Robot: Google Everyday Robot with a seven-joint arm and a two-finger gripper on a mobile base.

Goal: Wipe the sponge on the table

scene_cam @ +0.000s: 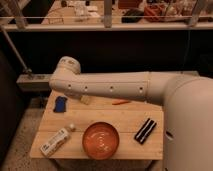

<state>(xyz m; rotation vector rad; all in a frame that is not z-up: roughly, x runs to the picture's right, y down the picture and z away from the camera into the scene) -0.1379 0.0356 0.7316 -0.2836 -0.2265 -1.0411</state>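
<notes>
The dark blue sponge lies flat on the light wooden table near its far left corner, with nothing touching it. My white arm reaches across the view from the right, above the table's far half, and its elbow joint sits above the sponge. My gripper is mostly hidden behind this arm, and it holds nothing that shows.
An orange bowl sits at the front middle. A black ribbed block lies to its right, and a white bottle lies at the front left. A thin orange item lies under the arm.
</notes>
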